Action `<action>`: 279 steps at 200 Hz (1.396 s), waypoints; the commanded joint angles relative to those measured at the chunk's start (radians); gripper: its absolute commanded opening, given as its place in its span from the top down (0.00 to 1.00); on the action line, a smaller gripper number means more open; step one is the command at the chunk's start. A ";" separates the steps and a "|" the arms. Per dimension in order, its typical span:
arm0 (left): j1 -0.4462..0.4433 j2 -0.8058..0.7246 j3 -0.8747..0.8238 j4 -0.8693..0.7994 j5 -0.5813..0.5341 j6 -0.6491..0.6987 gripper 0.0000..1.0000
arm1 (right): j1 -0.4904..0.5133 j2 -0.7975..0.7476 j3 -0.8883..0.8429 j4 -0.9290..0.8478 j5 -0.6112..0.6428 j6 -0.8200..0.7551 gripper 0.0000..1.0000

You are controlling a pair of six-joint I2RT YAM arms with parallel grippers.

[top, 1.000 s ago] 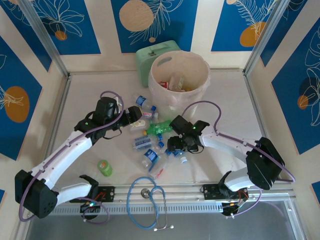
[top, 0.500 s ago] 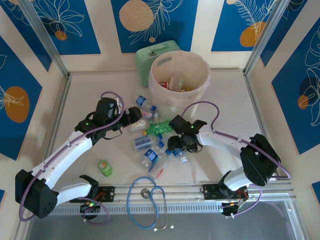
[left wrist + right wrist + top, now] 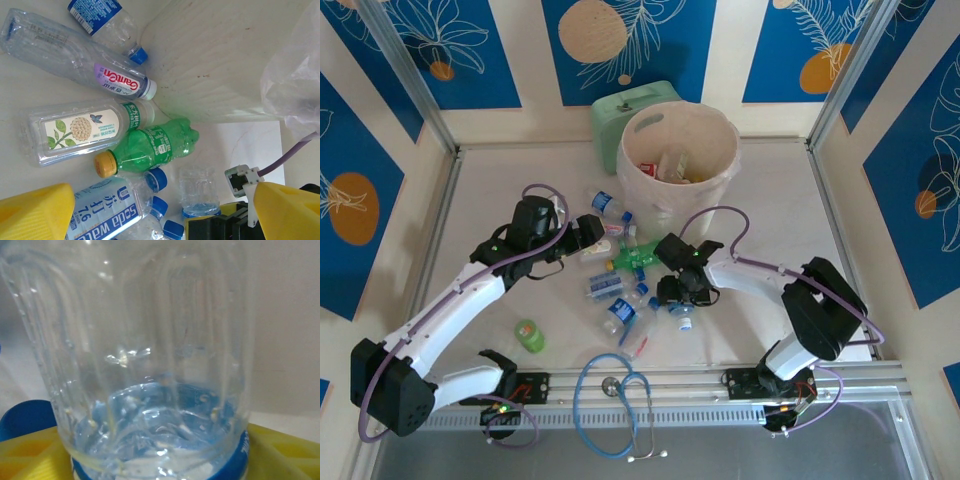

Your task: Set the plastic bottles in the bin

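**One bottle about to be gripped, a tangled heap at the foot of the bin**

**Overhead view.** One bin (image 3: 725, 140) stands on the table (image 3: 500, 200), with one green box (image 3: 620, 105) touching it behind. The plastic bottles (image 3: 617, 285) lie heaped just in front of the bin. I count about nine, though they are too tangled for a firm count. One small green one (image 3: 529, 335) lies well apart from the bin, and a few are inside it already. One stethoscope (image 3: 615, 400) lies farthest from the bin. The left gripper (image 3: 595, 232) hovers at the end of the heap beside the bin. The right gripper (image 3: 678, 296) is down in the heap, a little farther from the bin. With both arms this close together, I judge they could knock each other or tangle cables as one swings toward the bin.

**Left wrist view.** The left gripper (image 3: 165, 200) has its fingers spread wide and holds nothing. Seven bottle bodies show against the bin wall (image 3: 215, 65): one green bottle (image 3: 150, 145) and six clear ones. One more blue cap shows, but its body is hidden. The bottles touch one another, so closing on one could send its round neighbours rolling away from the bin. The loose bag (image 3: 295, 75) hanging from the bin might snag a finger.

**Right wrist view.** The right gripper (image 3: 155, 460) is closing on one clear bottle (image 3: 150, 340). Its thin, slick wall could buckle or slip during the lift. A low carry would strike the bin's side.
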 commanded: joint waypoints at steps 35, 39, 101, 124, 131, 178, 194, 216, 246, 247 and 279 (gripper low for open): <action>0.009 0.002 -0.008 0.018 0.014 -0.001 0.08 | 0.021 -0.044 0.015 -0.048 0.023 0.020 0.39; 0.009 0.003 -0.008 0.017 0.014 0.000 0.08 | 0.026 -0.051 0.015 -0.052 0.025 0.021 0.40; 0.009 0.006 -0.005 0.019 0.013 0.000 0.07 | 0.146 -0.236 0.098 -0.244 0.095 0.055 0.42; 0.009 0.008 -0.002 0.019 0.013 -0.001 0.08 | 0.193 -0.322 0.182 -0.302 0.114 0.031 0.43; 0.009 0.009 0.000 0.020 0.013 0.000 0.08 | 0.203 -0.341 0.213 -0.316 0.119 0.022 0.43; 0.009 0.020 0.011 0.022 0.017 -0.002 0.08 | 0.202 -0.393 0.440 -0.351 0.155 -0.049 0.43; 0.009 0.018 0.013 0.016 0.012 0.003 0.08 | 0.187 -0.385 0.515 -0.336 0.156 -0.087 0.43; 0.009 0.025 0.015 0.015 0.013 0.003 0.08 | 0.146 -0.371 0.612 -0.295 0.158 -0.135 0.44; 0.010 0.025 0.020 0.015 0.012 0.002 0.08 | 0.056 -0.358 0.702 -0.209 0.112 -0.183 0.44; 0.010 0.025 0.020 0.015 0.012 0.002 0.08 | 0.053 -0.357 0.706 -0.207 0.111 -0.184 0.44; 0.010 0.025 0.019 0.008 0.008 0.005 0.08 | -0.070 -0.296 0.837 -0.192 0.075 -0.210 0.44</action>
